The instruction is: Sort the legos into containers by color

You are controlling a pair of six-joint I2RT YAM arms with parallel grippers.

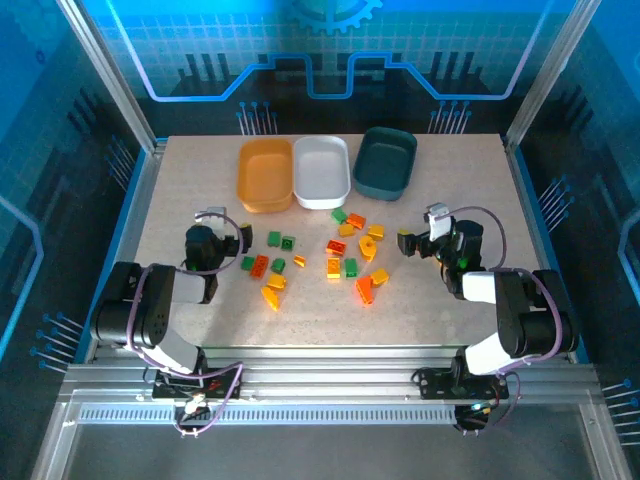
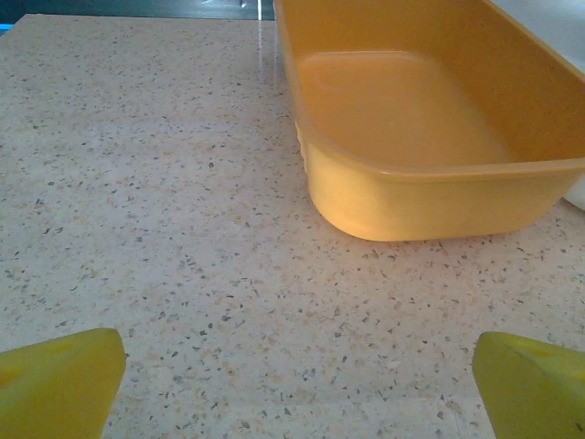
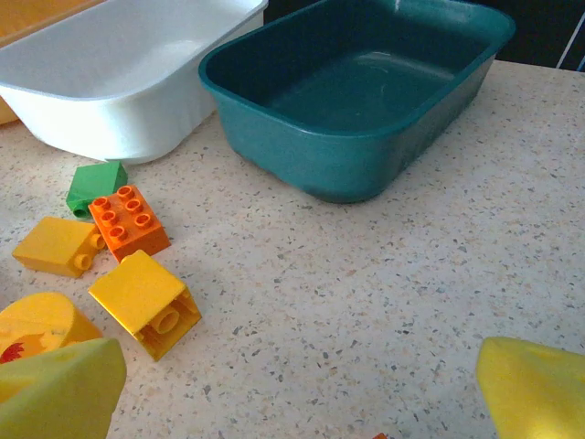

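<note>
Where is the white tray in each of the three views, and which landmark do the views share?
Top external: the white tray is the middle one of three in the back row.
Left wrist: white tray, a pale sliver at the upper right corner.
Right wrist: white tray, upper left, to the left of the teal tray.
Shared landmark: the orange tray, right beside it.

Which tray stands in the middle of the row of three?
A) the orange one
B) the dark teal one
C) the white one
C: seen from above, the white tray sits between the orange tray and the dark teal tray.
</note>
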